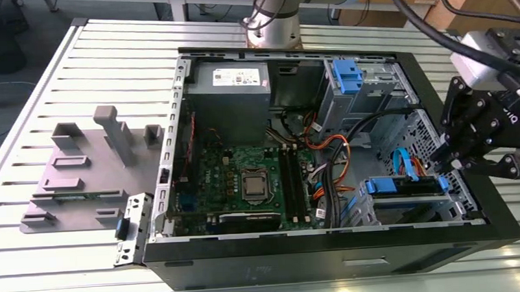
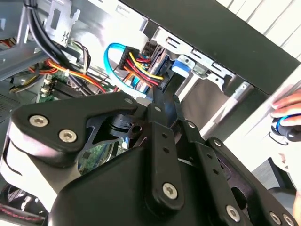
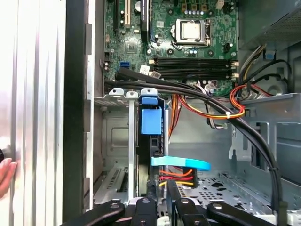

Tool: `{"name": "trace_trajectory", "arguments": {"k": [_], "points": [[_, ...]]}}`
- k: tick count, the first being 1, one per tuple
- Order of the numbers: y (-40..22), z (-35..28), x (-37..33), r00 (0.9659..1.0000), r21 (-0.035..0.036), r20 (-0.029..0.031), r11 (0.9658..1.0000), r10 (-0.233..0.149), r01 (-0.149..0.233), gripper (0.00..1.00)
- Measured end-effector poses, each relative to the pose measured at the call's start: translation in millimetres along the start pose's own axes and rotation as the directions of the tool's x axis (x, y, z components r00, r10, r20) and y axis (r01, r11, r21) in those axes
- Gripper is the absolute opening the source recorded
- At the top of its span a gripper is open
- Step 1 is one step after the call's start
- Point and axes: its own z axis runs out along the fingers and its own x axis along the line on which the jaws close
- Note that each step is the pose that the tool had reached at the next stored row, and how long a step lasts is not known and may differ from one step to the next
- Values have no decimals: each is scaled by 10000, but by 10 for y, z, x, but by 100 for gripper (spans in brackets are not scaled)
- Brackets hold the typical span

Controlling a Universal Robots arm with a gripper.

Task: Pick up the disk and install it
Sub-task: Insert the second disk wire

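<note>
While the black, bolted-link pincer [image 1: 455, 160] hangs over the PC case's [image 1: 273, 265] edge at the exterior view's right, its slim fingers [image 3: 151, 190] sit close together just beside the disk [image 1: 406, 186], tips by the rear end w/ the plugs; can't tell if they clamp anything. Disk stands on edge in the perforated grey sheet-metal drive bay [image 3: 115, 141], near the case's front corner, its blue plastic bracket tab [image 3: 151, 121] squarish & glossy. A flat light-blue data cable [image 3: 181, 163] and a red/yellow/black wire bundle [image 3: 176, 175] are plugged into it. Green motherboard [image 1: 243, 179] w/ bare square CPU lies mid-case. Ribbed aluminium desk [image 1: 110, 67] carries a grey blocky fixture [image 1: 84, 171]. A person's fingers [image 3: 5, 174] rest at the desk edge.
</note>
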Motion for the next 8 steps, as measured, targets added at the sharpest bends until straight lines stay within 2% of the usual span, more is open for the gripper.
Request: {"name": "trace_trajectory", "arguments": {"k": [3,8], "points": [[2,-64,-3,10000,0,-1,10000,0,0,24],[16,-72,-4,10000,3,0,10000,-1,1,24]]}}
